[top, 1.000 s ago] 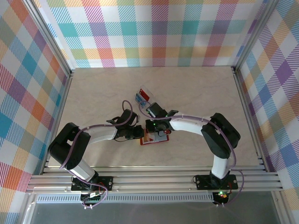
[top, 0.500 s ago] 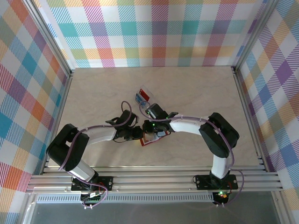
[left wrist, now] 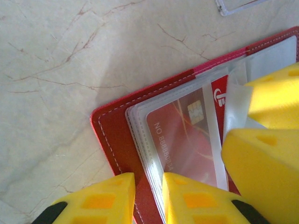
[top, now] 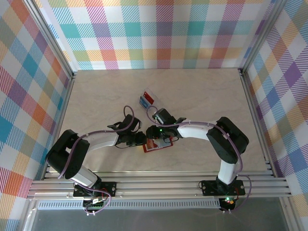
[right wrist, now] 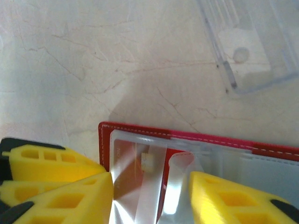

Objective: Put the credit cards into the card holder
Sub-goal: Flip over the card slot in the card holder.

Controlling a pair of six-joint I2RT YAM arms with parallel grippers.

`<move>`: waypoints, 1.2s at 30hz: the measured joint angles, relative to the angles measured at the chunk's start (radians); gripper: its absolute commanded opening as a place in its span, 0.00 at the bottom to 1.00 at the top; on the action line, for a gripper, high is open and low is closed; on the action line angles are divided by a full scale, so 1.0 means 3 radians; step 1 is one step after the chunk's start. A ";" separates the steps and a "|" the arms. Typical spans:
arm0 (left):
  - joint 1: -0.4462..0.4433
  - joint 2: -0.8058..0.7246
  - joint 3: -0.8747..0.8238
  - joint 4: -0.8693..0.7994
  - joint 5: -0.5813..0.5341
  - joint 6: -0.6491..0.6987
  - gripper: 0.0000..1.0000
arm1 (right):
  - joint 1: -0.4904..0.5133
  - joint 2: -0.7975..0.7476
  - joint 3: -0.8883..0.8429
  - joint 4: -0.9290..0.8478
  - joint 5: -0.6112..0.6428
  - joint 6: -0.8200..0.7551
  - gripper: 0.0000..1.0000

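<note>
**A:** Where does the card holder (left wrist: 117, 135) sit?

**B:** It lies open and flat on the tabletop (top: 207, 96), near the middle, with both arms meeting over it. A red card (left wrist: 180, 135) with a chip shows through one of its clear sleeves (right wrist: 145, 179), so I judge that card is in or nearly in.

**A:** What is the left end effector (left wrist: 148, 184) doing?

**B:** Its fingers are nearly together at the left edge of the card holder. The red cover and the sleeve edges run into the narrow gap between them. I think it is there to stop the holder sliding while a card goes in. I cannot tell whether it really pinches that edge or only brackets it.

**A:** And the right end effector (right wrist: 152, 182)?

**B:** Its fingers stand well apart over the sleeves and grip nothing. A loose clear flap curls up in the gap between them. With the fingers spread like that, it looks as if it has let go of the card.

**A:** Is anything left to do?

**B:** Yes. A clear case (right wrist: 252, 51) lies on the far side of the card holder, apart from it. More cards (top: 147, 99), blue and red, rest there. My guess is the right arm goes there next.
</note>
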 measured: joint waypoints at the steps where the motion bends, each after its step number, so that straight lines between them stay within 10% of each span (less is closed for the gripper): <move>1: 0.0000 0.0000 0.0000 0.0003 0.0006 -0.0006 0.23 | 0.0005 -0.0029 -0.0022 -0.0006 -0.0005 0.0006 0.54; 21: 0.0000 0.0037 0.0000 0.0098 0.0011 -0.0010 0.23 | 0.0156 -0.0411 -0.0408 -0.0261 0.0170 0.0039 0.59; 36: 0.0000 0.0039 0.0000 0.0098 0.0011 -0.0010 0.23 | 0.0224 -0.0571 -0.0441 -0.0296 0.0437 0.0006 0.21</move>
